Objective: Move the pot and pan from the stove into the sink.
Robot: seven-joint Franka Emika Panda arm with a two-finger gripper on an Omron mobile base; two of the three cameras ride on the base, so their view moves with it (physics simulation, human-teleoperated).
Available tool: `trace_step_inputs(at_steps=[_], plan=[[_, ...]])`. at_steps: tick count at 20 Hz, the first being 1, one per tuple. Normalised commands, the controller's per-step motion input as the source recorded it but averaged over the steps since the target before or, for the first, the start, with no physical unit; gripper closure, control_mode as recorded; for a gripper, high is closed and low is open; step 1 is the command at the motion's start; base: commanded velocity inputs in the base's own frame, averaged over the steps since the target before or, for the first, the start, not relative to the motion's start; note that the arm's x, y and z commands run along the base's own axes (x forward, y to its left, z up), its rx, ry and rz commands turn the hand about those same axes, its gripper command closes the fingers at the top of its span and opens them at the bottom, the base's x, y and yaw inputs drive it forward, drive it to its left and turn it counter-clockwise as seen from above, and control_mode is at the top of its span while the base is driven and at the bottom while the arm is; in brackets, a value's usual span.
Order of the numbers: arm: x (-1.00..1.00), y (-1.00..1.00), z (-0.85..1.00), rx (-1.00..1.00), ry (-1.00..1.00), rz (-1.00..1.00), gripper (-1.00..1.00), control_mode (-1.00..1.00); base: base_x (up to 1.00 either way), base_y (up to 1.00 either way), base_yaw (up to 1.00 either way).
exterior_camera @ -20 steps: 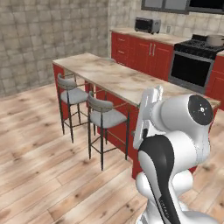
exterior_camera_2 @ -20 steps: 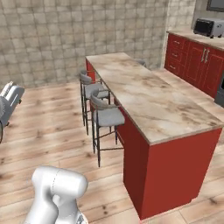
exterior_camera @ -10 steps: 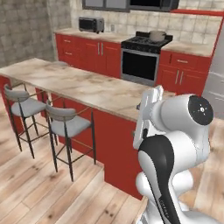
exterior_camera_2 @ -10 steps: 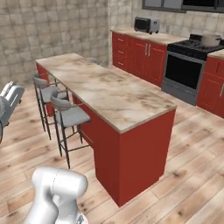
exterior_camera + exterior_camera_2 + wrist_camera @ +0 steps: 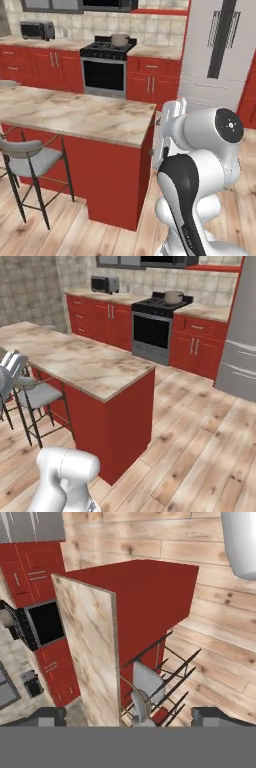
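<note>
Red island with marble top standing between robot and stove, 2 stools crowding its near side, open wood floor running past its right end

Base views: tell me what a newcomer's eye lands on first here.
The long red kitchen island with its beige marble top dominates the middle of both views, with grey bar stools tucked along its left side. Beyond it, against the back wall, the black stove stands between red cabinets with the beige pot on top. The robot's white arm bulks large in the foreground.
</note>
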Motion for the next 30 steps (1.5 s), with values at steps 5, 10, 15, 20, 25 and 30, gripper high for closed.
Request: trace_step_inputs(at_steps=[5, 10, 15, 20, 25, 30], plan=[[0.0, 0.0, 0.0, 0.0, 0.0, 0.0, -1.0, 1.0, 0.0, 0.0, -0.47], [0.0, 0.0, 0.0, 0.0, 0.0, 0.0, -1.0, 1.0, 0.0, 0.0, -0.46], [0.0, 0.0, 0.0, 0.0, 0.0, 0.0, -1.0, 1.0, 0.0, 0.0, -0.45], [0.0, 0.0, 0.0, 0.0, 0.0, 0.0, -1.0, 1.0, 0.0, -0.03, -0.44], [0.0, 0.0, 0.0, 0.0, 0.0, 0.0, -1.0, 1.0, -0.07, -0.07, -0.22], [0.0, 0.0, 0.0, 0.0, 0.0, 0.0, -1.0, 1.0, -0.01, -0.07, 0.0]])
